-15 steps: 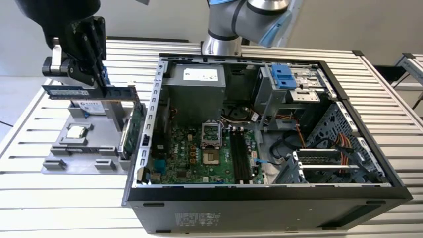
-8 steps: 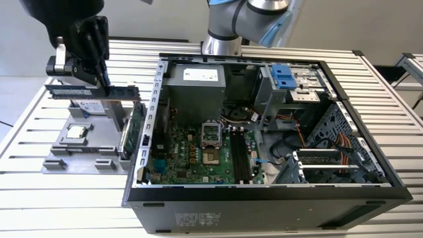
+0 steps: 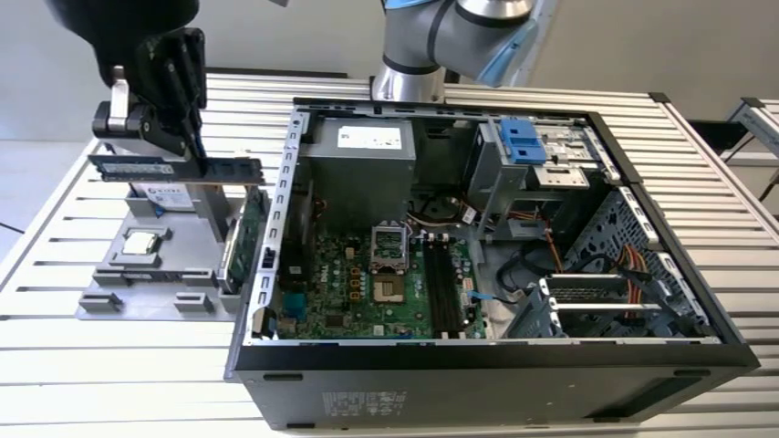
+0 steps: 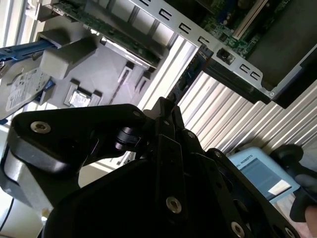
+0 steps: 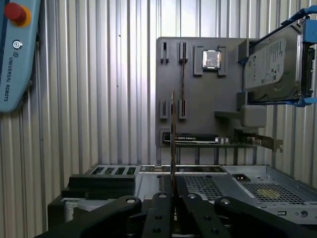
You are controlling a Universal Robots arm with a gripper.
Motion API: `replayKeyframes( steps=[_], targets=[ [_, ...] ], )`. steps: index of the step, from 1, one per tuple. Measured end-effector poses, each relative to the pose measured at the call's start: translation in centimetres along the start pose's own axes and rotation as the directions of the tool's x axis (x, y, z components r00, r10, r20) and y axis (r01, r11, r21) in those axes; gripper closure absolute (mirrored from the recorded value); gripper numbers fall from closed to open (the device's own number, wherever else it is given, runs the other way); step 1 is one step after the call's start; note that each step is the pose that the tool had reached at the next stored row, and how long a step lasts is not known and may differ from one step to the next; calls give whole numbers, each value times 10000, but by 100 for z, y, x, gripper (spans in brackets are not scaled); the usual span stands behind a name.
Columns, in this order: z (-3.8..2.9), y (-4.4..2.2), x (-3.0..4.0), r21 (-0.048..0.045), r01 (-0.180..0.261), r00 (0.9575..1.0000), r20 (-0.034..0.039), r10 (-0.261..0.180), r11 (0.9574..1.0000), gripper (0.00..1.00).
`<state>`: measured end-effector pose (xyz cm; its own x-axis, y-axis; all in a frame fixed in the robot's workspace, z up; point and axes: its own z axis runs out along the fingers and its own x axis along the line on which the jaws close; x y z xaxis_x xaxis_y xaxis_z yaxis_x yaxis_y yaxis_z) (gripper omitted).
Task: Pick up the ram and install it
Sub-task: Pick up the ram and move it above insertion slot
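Note:
The ram (image 3: 146, 169), a long dark-blue stick with a small white sticker, hangs level above the grey fixture plate (image 3: 109, 297) at the exterior view's left of the open computer case (image 3: 487, 360). My gripper (image 3: 192, 157) is shut on its upper edge. In the first wrist view the ram (image 5: 173, 129) shows edge-on, a thin line rising from between my fingertips (image 5: 163, 201). The motherboard's long black memory slots (image 3: 444, 292) lie inside the case, well apart from the ram.
The fixture plate (image 5: 198, 99) holds a square processor (image 5: 212, 58), a silver hard drive (image 5: 275, 64) with blue clips and a green expansion card (image 3: 250, 242) on edge beside the case wall. A blue teach pendant (image 5: 15, 54) rests on the slatted table.

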<state>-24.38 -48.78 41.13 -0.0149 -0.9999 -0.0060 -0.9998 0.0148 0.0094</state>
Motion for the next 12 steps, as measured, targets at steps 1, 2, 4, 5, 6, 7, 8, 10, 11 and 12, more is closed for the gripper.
replayKeyframes(
  steps=[1, 2, 4, 5, 6, 7, 8, 10, 11, 12],
  targets=[
    [-1, -5, 0, 0, 0, 10000, 0, 0, 10000, 100],
    [-3, -11, 0, 0, 0, 10000, 0, 0, 10000, 100],
    [-6, -23, 0, 0, 0, 10000, 0, 0, 10000, 100],
    [-7, -29, -1, 0, 0, 10000, 0, 0, 10000, 100],
    [-9, -34, -1, 0, 0, 10000, 0, 0, 10000, 100],
    [-10, -40, -1, 0, 0, 10000, 0, 0, 10000, 100],
    [-12, -46, -1, 0, 0, 10000, 0, 0, 10000, 100],
    [-15, -57, -1, 0, 1, 10000, 0, -1, 10000, 100],
    [-16, -62, -1, 0, 0, 10000, 0, 0, 10000, 100],
    [-18, -67, -1, 0, 0, 10000, 0, 0, 10000, 100]
  ],
)
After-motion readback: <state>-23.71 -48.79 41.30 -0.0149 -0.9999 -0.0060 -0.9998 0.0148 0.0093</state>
